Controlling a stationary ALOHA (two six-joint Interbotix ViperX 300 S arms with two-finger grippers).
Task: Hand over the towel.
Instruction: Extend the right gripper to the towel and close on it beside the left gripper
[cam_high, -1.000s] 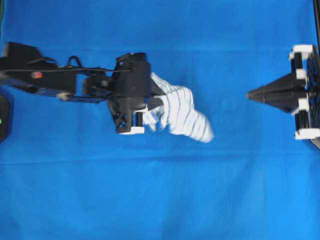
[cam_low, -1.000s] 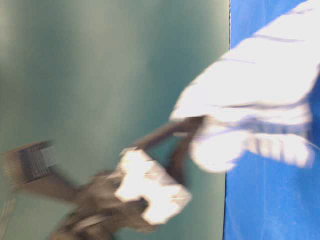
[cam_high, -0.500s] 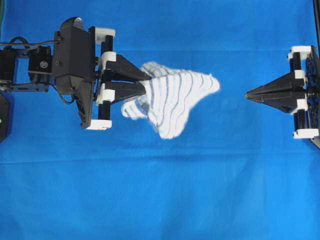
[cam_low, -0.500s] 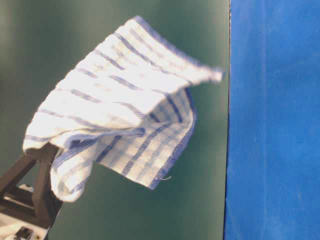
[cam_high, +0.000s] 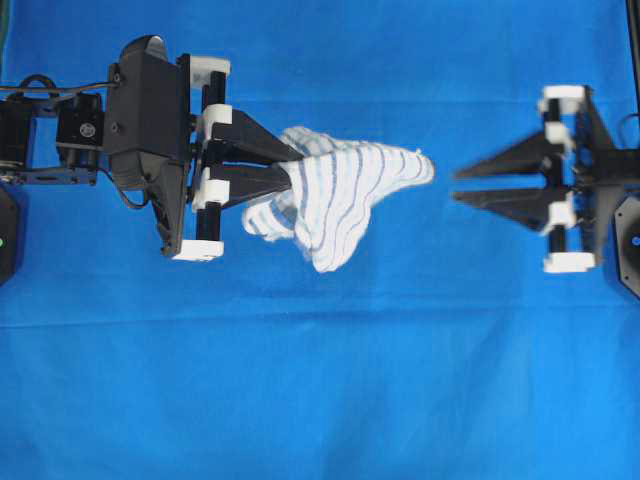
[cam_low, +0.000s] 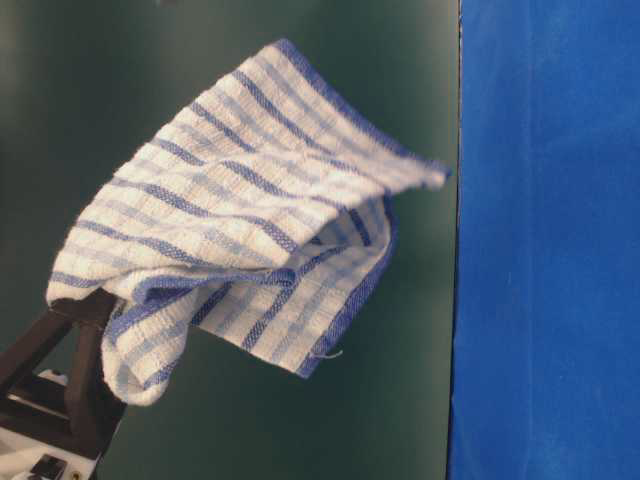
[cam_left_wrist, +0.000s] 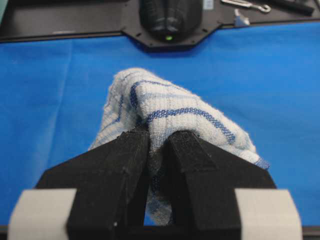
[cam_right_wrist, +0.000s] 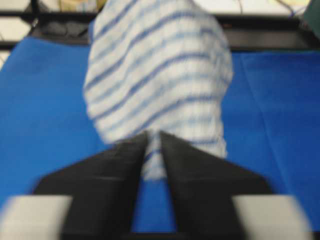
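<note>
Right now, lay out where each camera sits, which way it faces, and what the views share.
Overhead: looks straight down on the blue cloth, both arms, the towel between.
Table-level: low, sideways, close on the towel, left fingers below.
Left wrist: behind left fingers, shut on the towel.
Right wrist: behind right fingers, facing the towel.
Shared: the towel in all.

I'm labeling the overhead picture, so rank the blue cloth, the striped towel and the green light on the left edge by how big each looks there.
Largest to smallest in the overhead view:
1. blue cloth, filling nearly the whole picture
2. towel, held up off the cloth and so nearer the camera, which may enlarge it
3. green light, a tiny dot
</note>
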